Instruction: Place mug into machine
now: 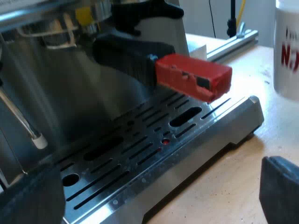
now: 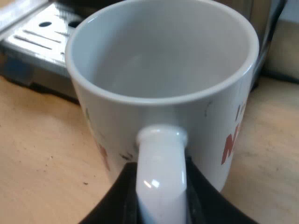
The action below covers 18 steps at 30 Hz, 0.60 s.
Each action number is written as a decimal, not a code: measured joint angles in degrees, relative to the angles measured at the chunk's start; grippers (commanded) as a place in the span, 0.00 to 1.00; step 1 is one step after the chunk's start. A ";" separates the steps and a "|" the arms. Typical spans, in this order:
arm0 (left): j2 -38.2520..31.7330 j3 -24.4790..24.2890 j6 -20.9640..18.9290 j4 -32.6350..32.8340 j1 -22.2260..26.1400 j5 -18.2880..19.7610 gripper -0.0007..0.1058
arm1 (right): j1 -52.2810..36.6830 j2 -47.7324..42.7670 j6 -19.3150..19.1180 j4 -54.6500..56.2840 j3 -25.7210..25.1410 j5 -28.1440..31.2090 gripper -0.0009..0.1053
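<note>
Mug [image 2: 117, 121] ceramic, stiff, glazed-slick, chippable, empty so lightish; right gripper [image 2: 161, 184] clenched on handle [image 2: 161, 158], seemingly; tray [image 2: 37, 37] at twelve o'clock; left gripper [image 1: 154, 193] released.

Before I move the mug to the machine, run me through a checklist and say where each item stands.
1. Grip: ok, the right gripper is shut on the handle of the mug, with a black finger on each side.
2. Contents: ok, the mug is empty.
3. Landing spot: ok, nothing stands on the part of the drip tray in view.
4. Headroom under the red handle end, which overhangs the tray: cannot tell.
5. Path: not ok, the left gripper is open close before the tray's front edge and may be in the way.
</note>
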 measured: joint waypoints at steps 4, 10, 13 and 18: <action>0.00 0.00 0.00 -0.67 0.00 -0.10 0.80 | 8.84 8.22 2.95 -6.55 0.00 9.46 0.01; 0.00 0.00 0.00 -0.73 0.00 -0.10 0.80 | 11.05 21.70 3.35 -20.60 -0.56 10.73 0.01; 0.00 0.00 0.00 -0.73 0.00 -0.10 0.80 | 11.05 28.47 3.35 -24.90 -2.88 11.53 0.01; 0.00 0.00 0.00 -0.73 0.00 -0.10 0.80 | 11.05 39.21 3.35 -31.95 -7.65 11.15 0.01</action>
